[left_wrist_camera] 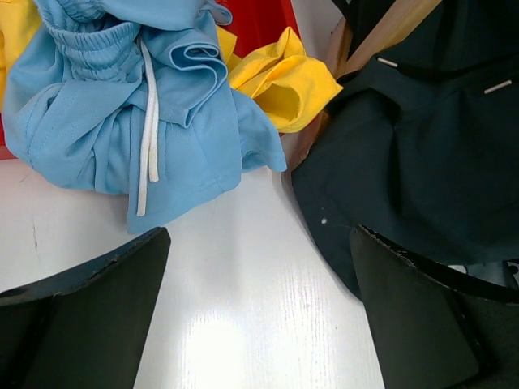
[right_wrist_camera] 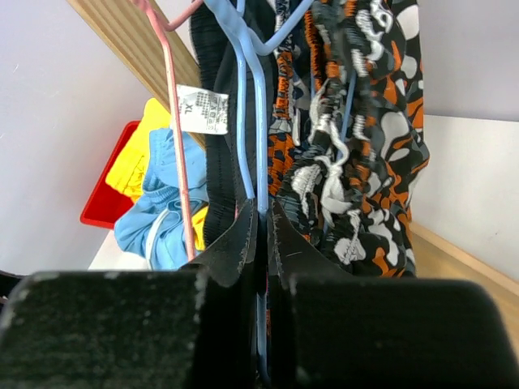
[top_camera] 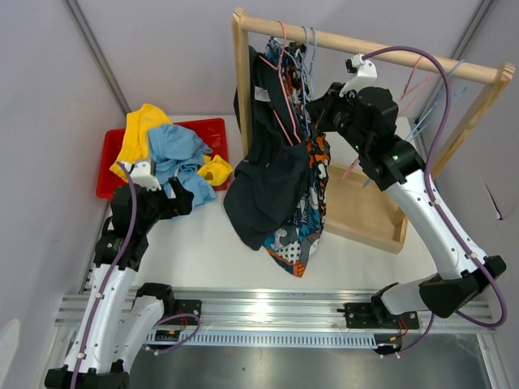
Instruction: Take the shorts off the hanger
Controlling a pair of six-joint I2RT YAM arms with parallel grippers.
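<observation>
Black shorts (top_camera: 268,174) with a white label (right_wrist_camera: 202,109) and patterned orange, blue, black and white shorts (top_camera: 306,215) hang on wire hangers from the wooden rack (top_camera: 369,44). My right gripper (right_wrist_camera: 261,212) is shut on a blue hanger (right_wrist_camera: 258,105) between the black and the patterned shorts (right_wrist_camera: 357,146). Yellow shorts (top_camera: 138,130) and plain blue shorts (top_camera: 180,158) lie on the red tray (top_camera: 215,130). My left gripper (left_wrist_camera: 258,312) is open and empty over the white table, near the blue shorts (left_wrist_camera: 122,121) and the black shorts' hem (left_wrist_camera: 422,162).
A pink hanger (right_wrist_camera: 172,121) hangs left of the blue one. More empty hangers (top_camera: 434,101) hang at the rack's right end. The rack's wooden base (top_camera: 365,215) lies on the table right of the clothes. Grey walls close in on both sides.
</observation>
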